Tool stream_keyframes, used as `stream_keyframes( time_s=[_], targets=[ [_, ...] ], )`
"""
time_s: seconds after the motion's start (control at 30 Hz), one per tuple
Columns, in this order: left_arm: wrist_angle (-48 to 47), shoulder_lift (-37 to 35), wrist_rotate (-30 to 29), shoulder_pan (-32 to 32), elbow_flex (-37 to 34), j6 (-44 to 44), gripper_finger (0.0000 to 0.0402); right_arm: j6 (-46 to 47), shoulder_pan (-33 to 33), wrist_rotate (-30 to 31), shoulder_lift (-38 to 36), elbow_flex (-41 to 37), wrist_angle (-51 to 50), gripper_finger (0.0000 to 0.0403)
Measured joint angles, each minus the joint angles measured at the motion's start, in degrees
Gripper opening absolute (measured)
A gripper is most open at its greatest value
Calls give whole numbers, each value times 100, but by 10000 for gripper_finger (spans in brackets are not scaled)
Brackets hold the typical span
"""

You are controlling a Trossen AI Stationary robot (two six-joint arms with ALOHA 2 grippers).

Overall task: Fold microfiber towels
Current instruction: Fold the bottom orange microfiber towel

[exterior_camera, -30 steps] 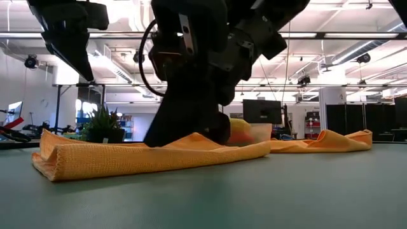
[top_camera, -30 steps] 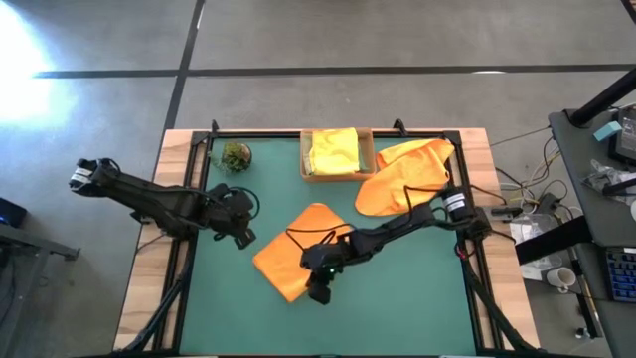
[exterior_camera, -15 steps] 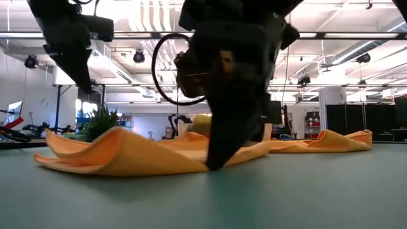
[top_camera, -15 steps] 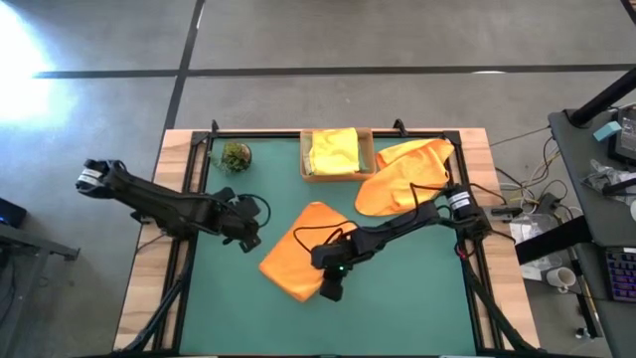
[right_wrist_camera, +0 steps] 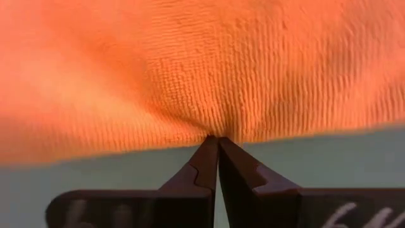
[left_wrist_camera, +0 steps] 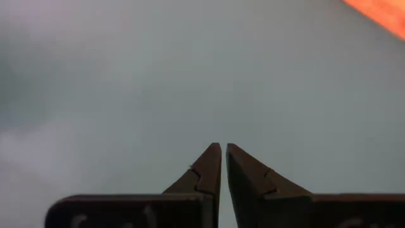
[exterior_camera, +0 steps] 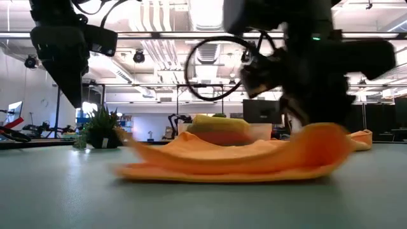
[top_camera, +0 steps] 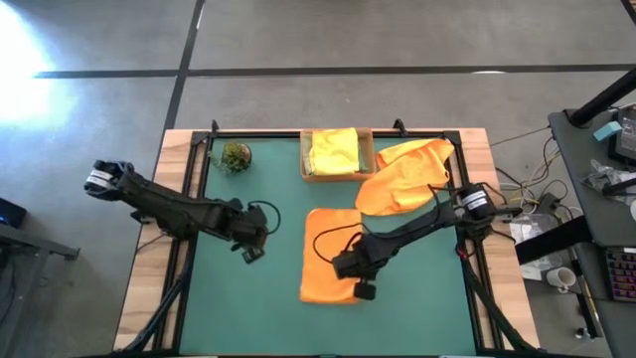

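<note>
Dragging a folded orange towel (top_camera: 328,255) across the green mat (top_camera: 248,308) by its edge.
The right gripper (top_camera: 364,289) is pinched tight on the towel's right edge, mid-mat; the left gripper (top_camera: 251,253) hovers closed and empty beside it. Next: release, then fetch the 2nd orange towel (top_camera: 402,177).

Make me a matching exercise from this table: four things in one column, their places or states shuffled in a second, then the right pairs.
1. right gripper
2. left gripper
3. yellow towel
4. small plant

A. in the cardboard tray
B. shut on the folded orange towel
C. at the mat's far left corner
D. shut, holding nothing, over bare mat

Pairs: 1-B, 2-D, 3-A, 4-C
</note>
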Motion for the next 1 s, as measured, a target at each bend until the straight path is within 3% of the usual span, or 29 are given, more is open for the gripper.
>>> stream_keyframes(
  time_s=[0.1, 0.47, 0.8, 1.0],
  targets=[
    [177, 32, 16, 0, 20, 1, 11, 11, 31, 144, -194, -196, -458, 9],
    [2069, 19, 14, 4, -23, 270, 11, 479, 307, 215, -1627, -741, -406, 9],
    [2344, -33, 18, 9, 27, 417, 11, 1689, 630, 1512, -3321, -1455, -270, 9],
    [2330, -38, 263, 219, 40, 427, 33, 2240, 657, 2156, -4189, -2354, 726, 9]
  ],
)
